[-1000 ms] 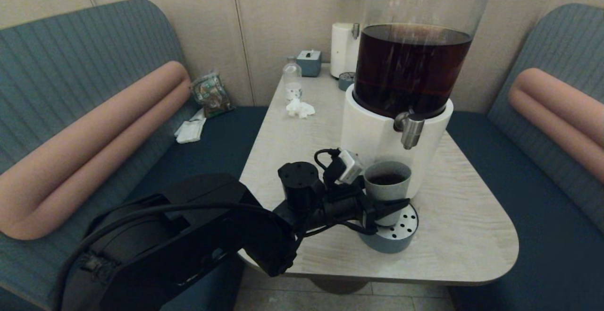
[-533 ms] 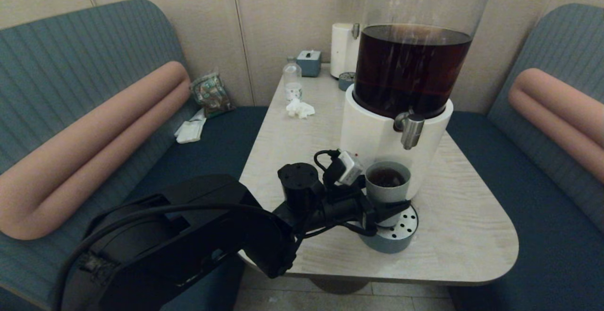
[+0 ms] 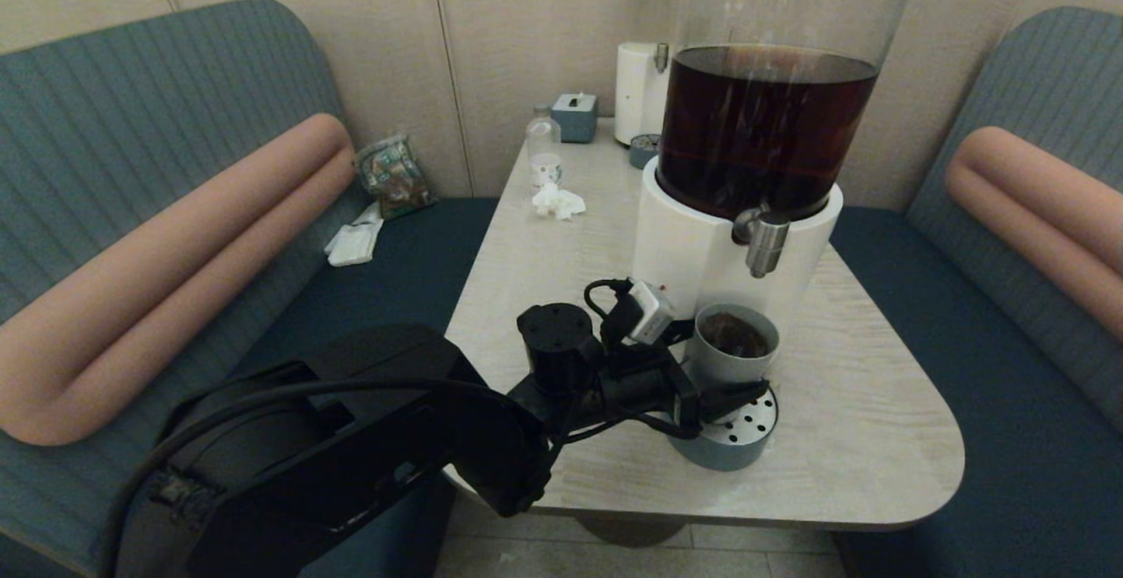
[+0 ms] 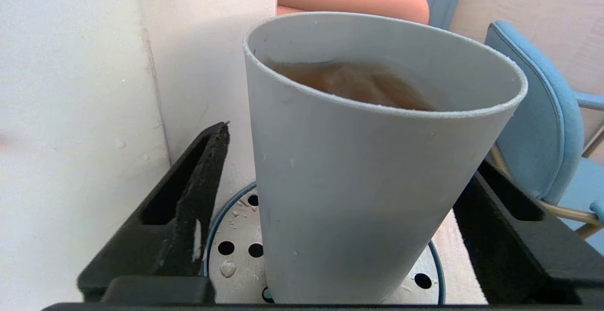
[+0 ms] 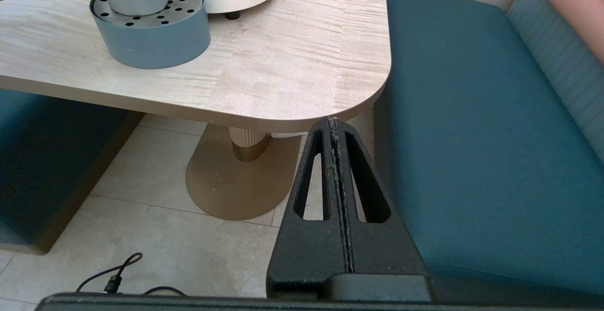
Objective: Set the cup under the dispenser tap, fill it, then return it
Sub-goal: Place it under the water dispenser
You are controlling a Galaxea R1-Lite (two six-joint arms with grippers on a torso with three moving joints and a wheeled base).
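Note:
The grey-blue cup (image 3: 726, 366) holds brown liquid and leans to the right on the round drip tray (image 3: 741, 442), just left of and below the brushed-metal dispenser tap (image 3: 766, 246). My left gripper (image 3: 724, 366) straddles the cup low down and is open. In the left wrist view the cup (image 4: 358, 183) tilts between the fingers. One finger (image 4: 198, 183) stands clear of its wall; the other meets its lower side. My right gripper (image 5: 336, 127) is shut on nothing, parked below the table's near right corner.
The big dispenser (image 3: 772, 122) with dark tea fills the table's right middle. At the back stand a clear bottle (image 3: 543, 146), a tissue box (image 3: 575, 116), a slimmer white dispenser (image 3: 639, 91) and a crumpled tissue (image 3: 558, 202). Padded benches flank the table (image 3: 877, 438).
The cup has shifted right and tipped over to a lean, its liquid sloshing. The left gripper's fingers have spread from the cup and sit lower.

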